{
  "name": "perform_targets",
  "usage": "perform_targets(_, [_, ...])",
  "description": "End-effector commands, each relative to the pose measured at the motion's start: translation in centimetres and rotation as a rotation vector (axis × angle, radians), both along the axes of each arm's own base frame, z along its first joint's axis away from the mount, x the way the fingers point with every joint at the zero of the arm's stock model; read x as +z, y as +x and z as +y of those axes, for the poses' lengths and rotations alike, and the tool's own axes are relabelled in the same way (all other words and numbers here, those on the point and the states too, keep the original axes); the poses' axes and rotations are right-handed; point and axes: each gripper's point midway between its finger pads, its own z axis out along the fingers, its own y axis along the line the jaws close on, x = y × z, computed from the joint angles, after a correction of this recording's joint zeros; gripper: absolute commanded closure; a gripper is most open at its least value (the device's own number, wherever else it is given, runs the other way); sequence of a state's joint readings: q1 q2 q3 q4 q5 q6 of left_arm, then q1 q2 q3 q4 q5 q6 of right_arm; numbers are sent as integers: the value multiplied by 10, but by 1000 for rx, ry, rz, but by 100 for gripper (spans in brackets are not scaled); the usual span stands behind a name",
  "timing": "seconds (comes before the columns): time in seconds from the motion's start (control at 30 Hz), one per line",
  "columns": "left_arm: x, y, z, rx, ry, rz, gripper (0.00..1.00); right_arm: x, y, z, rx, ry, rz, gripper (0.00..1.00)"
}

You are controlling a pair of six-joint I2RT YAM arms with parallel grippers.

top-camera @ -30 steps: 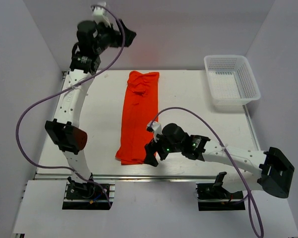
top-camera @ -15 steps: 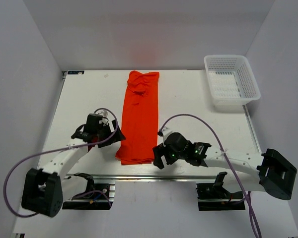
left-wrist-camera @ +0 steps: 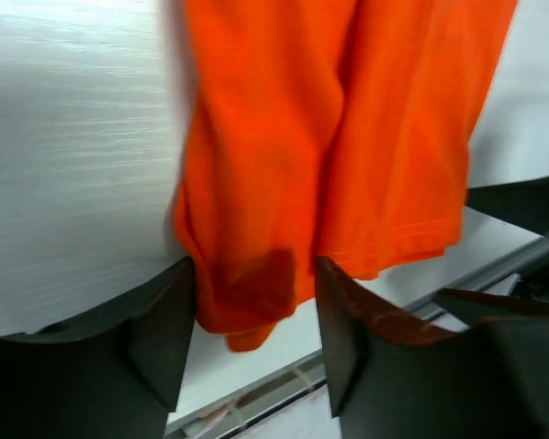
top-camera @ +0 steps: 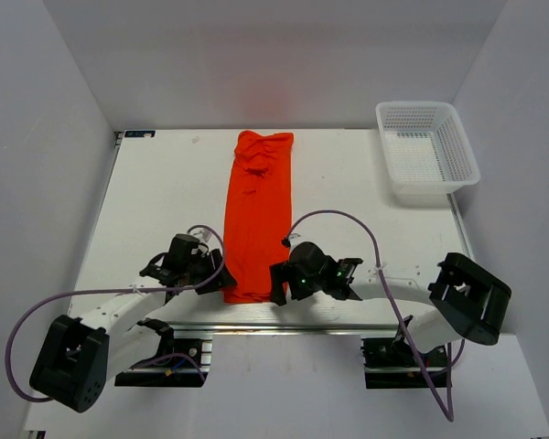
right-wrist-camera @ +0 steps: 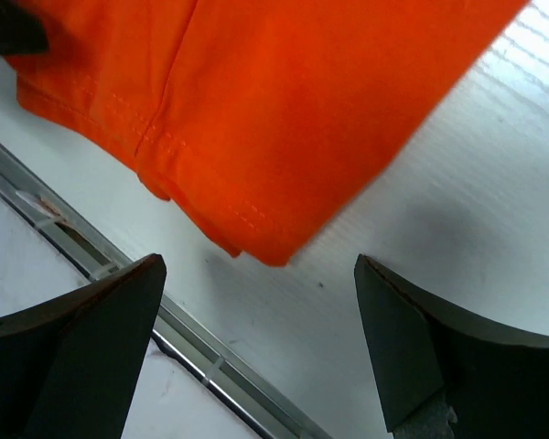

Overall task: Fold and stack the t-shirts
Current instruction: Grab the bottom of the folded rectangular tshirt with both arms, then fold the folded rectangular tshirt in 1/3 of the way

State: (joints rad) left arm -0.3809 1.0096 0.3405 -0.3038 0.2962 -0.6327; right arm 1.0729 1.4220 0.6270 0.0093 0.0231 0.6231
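One orange t-shirt (top-camera: pixel 256 215), both grippers at its six-o'clock hem!
Pinch unclear on the left gripper (left-wrist-camera: pixel 254 270), astride a blurred corner; right gripper (right-wrist-camera: pixel 258 265) spread wide.

T-shirt (top-camera: pixel 256 215): bright orange-red, plain soft fabric, no print. Folded lengthwise into a narrow strip, lying flat down the middle of the worktop (top-camera: pixel 165 183), from far side to near edge. Far end rumpled. Near end shows stacked layers with stitched hems; its left corner is bunched.
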Motion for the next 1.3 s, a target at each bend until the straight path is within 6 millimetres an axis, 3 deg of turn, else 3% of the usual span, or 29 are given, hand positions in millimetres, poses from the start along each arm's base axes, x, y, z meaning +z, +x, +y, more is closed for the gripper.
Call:
perform_targets(0.0, [-32, -32, 5, -49, 70, 130, 39, 13, 12, 20, -21, 60, -4, 11])
perform_targets(0.13, [-42, -45, 9, -74, 140, 180, 60, 13, 19, 24, -40, 74, -3, 17])
perform_targets(0.2, [-41, -48, 7, -88, 146, 189, 65, 10, 23, 23, -51, 62, 1, 28])
perform_targets(0.27, [-38, -51, 9, -94, 167, 208, 70, 11, 17, 25, -21, 73, 27, 39])
perform_targets(0.3, [-34, -50, 7, -103, 164, 200, 73, 11, 15, 24, -17, 72, 34, 54])
perform_targets(0.37, [-28, -50, 7, -107, 169, 187, 76, 14, 13, 23, -1, 82, 33, 71])
perform_targets(0.47, [-16, -46, -3, -129, 123, 146, 81, 18, 11, 21, 22, 91, 20, 84])
perform_targets(0.5, [-10, -42, -10, -142, 92, 133, 82, 20, 9, 23, 40, 104, 17, 95])
perform_targets(0.53, [-8, -41, -13, -148, 77, 123, 88, 21, 10, 24, 50, 111, 8, 100])
perform_targets(0.57, [-2, -33, -19, -154, 51, 91, 99, 23, 11, 26, 52, 118, 6, 100])
perform_targets(0.8, [31, -6, -50, -200, -52, -9, 100, 40, 22, 37, 77, 158, -37, 100])
perform_targets(0.93, [56, 18, -54, -160, -48, -85, 100, 48, 43, 31, 21, 136, -78, 100])
perform_targets(1.03, [63, 33, -56, -139, -46, -103, 100, 57, 61, 30, 7, 139, -109, 100])
perform_targets(1.07, [72, 45, -57, -117, -42, -130, 100, 65, 70, 32, -5, 150, -123, 100])
perform_targets(1.27, [97, 95, -64, -56, 11, -189, 100, 73, 108, 26, -56, 123, -129, 100])
